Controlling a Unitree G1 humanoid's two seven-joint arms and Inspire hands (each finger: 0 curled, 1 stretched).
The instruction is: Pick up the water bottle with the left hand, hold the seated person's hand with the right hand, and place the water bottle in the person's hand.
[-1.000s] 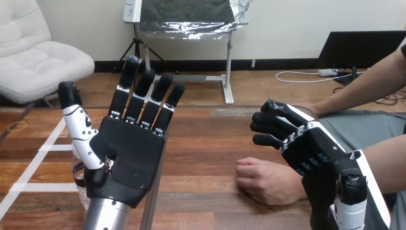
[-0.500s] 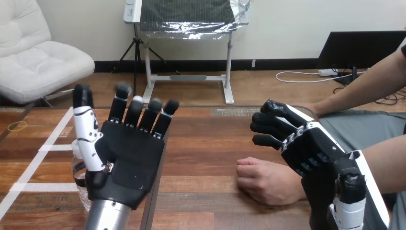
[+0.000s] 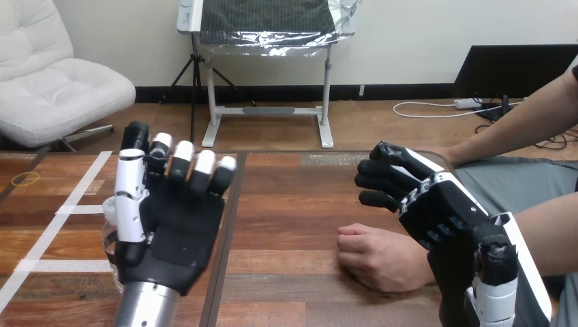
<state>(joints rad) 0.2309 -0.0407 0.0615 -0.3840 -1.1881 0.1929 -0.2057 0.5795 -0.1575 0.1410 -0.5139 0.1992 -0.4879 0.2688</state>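
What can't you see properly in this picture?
- Bottle: head view, mostly hidden behind the left robot hand; just a clear sliver shows at its left.
- Person's wrist: head view, covered by the right robot hand, though it is not held.
- Person's hand: a fist on the table, so its palm is hidden.

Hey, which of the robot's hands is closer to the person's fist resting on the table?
The right hand. It is well above the person's hand, at its upper right in the view. The left hand is raised far off at the view's left.
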